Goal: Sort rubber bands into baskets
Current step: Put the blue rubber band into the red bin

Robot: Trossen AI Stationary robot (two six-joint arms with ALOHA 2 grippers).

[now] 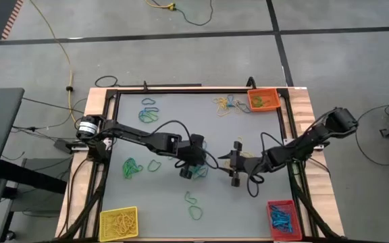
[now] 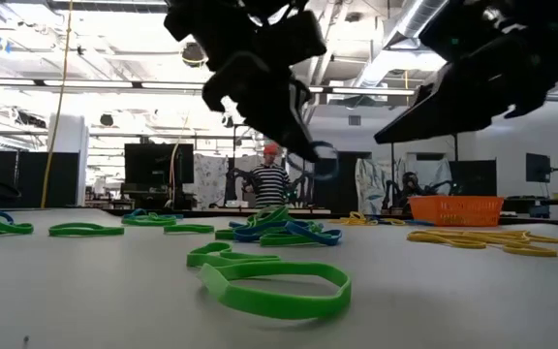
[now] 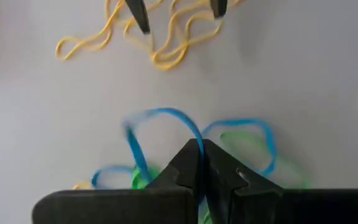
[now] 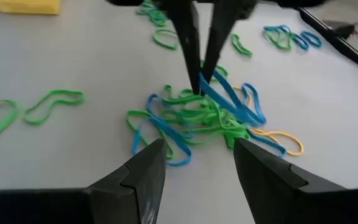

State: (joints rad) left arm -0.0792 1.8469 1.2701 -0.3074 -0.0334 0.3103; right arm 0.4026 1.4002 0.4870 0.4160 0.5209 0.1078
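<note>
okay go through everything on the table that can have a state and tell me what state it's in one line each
Left gripper: shut on a blue band, over the middle pile.
Blue band: pinched, partly lifted.
Right gripper: open, holding nothing, beside the pile.
Mixed pile: tangled blue and green bands, unsorted.
Yellow basket: holds yellow bands.
Orange basket: holds a few bands.
Red basket: holds blue bands.
Loose green bands: lying flat on the table.

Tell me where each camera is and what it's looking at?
High view: above the table, looking straight down; both arms, orange basket.
Low view: at tabletop height, looking across; arms overhead.
Left wrist view: behind the left hand, shut on a blue rubber band.
Right wrist view: behind the open right hand, facing the pile.
Both wrist views share that pile.
</note>
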